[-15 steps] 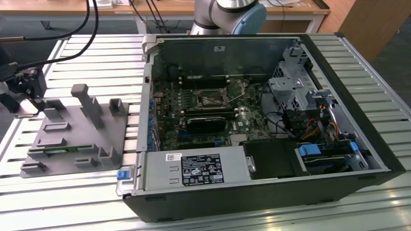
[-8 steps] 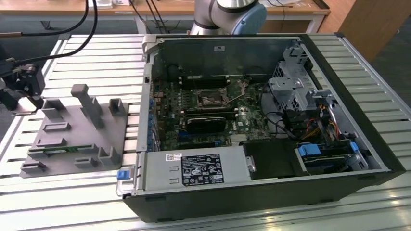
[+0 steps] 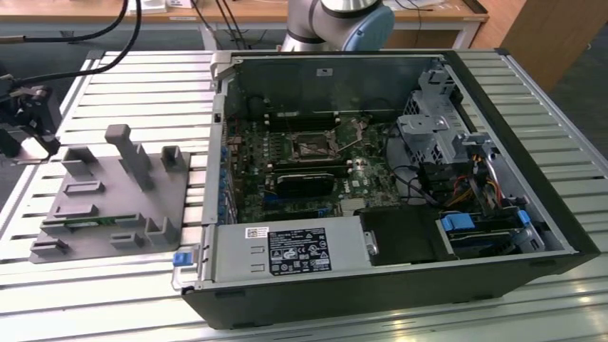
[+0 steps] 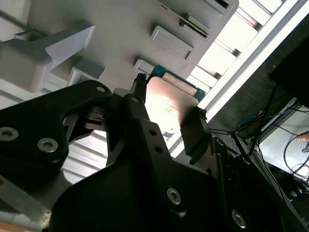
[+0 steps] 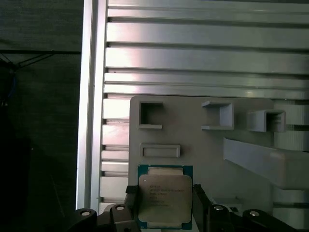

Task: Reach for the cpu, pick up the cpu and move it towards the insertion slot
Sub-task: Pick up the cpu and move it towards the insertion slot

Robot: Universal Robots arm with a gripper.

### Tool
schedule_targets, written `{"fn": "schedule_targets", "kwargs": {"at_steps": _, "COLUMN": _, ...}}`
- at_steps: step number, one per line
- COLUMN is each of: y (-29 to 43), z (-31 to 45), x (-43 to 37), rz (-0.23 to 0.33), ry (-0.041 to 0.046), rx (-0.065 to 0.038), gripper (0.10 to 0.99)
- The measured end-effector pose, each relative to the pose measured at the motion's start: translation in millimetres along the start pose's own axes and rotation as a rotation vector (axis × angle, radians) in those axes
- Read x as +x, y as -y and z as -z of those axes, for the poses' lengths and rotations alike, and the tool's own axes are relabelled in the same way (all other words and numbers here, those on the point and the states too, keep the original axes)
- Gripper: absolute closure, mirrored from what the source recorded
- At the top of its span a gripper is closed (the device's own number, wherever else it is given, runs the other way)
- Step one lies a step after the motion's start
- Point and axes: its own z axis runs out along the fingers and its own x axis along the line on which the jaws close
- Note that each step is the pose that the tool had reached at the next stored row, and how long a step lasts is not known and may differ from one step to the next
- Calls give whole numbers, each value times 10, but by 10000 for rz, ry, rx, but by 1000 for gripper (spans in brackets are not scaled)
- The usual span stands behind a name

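The cpu (image 5: 164,195), a flat square chip with a shiny silver top and a green rim, sits between my gripper's (image 5: 164,205) two black fingers. In the second wrist view both fingers press against opposite edges of the cpu (image 4: 169,104), so the gripper (image 4: 166,113) is shut on it. The chip hangs over the back left corner of the grey fixture plate (image 5: 241,159). In the exterior view my gripper (image 3: 33,135) is at the far left of the table, beside the fixture plate (image 3: 105,192). The insertion slot (image 3: 312,148) lies inside the open computer case, well off to the exterior view's right.
Grey blocks and pockets (image 3: 133,160) stand up from the fixture plate. The open computer case (image 3: 380,178) has tall walls, drive cages and cables on the exterior view's right. A ribbed metal table (image 3: 142,78) carries everything. Black cables (image 3: 95,32) hang at the back left.
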Motion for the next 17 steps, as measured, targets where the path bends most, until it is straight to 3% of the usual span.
{"fn": "schedule_targets", "kwargs": {"at_steps": 10, "y": -21, "z": 249, "x": 0, "rz": -2, "ry": 0, "rx": 7, "gripper": 553}}
{"fn": "schedule_targets", "kwargs": {"at_steps": 17, "y": -26, "z": 349, "x": 0, "rz": -2, "ry": -1, "rx": 7, "gripper": 553}}
